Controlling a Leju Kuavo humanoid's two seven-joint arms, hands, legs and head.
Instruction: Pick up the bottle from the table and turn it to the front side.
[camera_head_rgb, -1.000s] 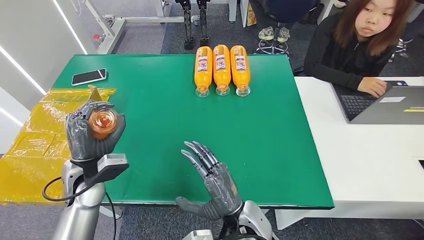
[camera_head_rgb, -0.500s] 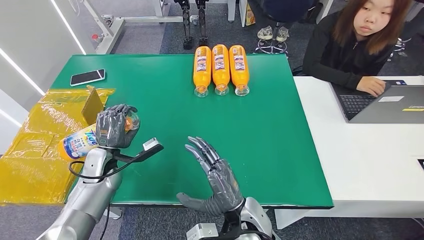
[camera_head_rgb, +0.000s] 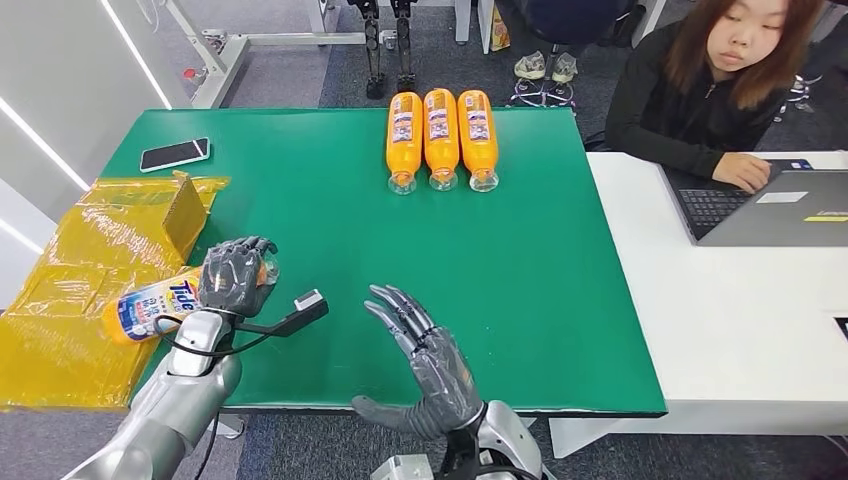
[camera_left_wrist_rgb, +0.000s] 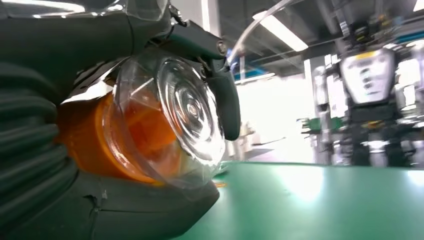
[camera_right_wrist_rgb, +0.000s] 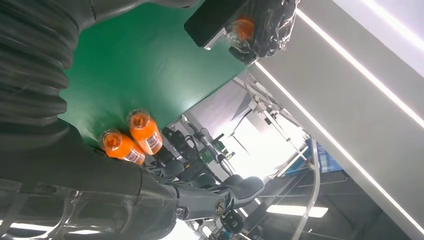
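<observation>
Lowered toward the green table's (camera_head_rgb: 520, 300) left edge since half a second ago, the left hand (camera_head_rgb: 235, 277) wraps its fingers around the orange bottle (camera_head_rgb: 150, 305), its clear cap (camera_left_wrist_rgb: 185, 107) visible from the wrist, while the right hand (camera_head_rgb: 425, 350) hovers, fingers spread.
</observation>
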